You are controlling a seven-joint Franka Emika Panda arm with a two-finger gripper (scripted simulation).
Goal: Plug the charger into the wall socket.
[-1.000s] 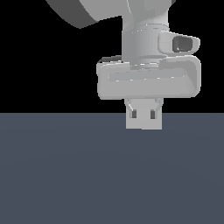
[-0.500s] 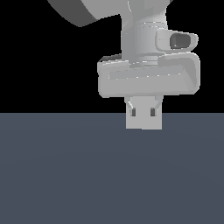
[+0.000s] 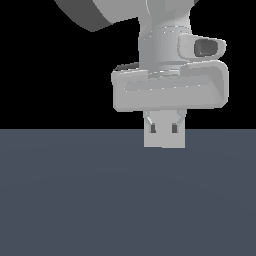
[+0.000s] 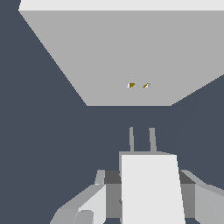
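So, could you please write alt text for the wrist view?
The gripper holds the charger, whose two prongs point at the wall socket across a gap. The socket's two small holes lie slightly off the prongs' line.

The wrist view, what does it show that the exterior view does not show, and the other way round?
Only the wrist view shows the two small holes of the wall socket, a large light-grey plate, and the two prongs of the charger pointing toward it, not yet touching it.

Only the exterior view shows the arm's wrist body and the wide hand housing above the gripper.

Both views show the gripper holding the charger, above the dark grey-blue floor.
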